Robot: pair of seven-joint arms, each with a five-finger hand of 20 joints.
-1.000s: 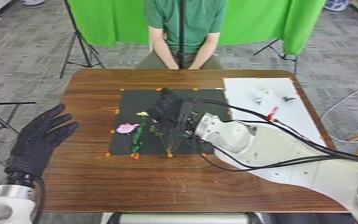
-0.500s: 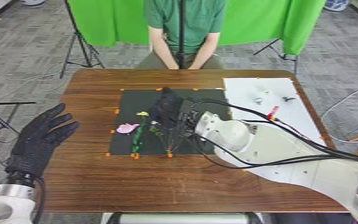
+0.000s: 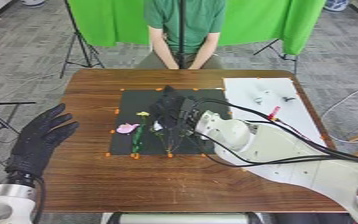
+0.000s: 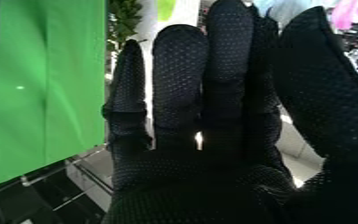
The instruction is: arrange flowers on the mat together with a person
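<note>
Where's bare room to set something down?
The table is bare nearside of the dark mat, and between mat and left hand. Mid-mat is crowded: the right hand is over it, near the white flower.

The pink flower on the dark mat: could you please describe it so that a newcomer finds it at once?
On the brown table lies a dark mat. Near the mat's left edge, just left of a long green stem, lies the pink flower. Its pink sets it apart from the yellow flower and the white flower near it.
</note>
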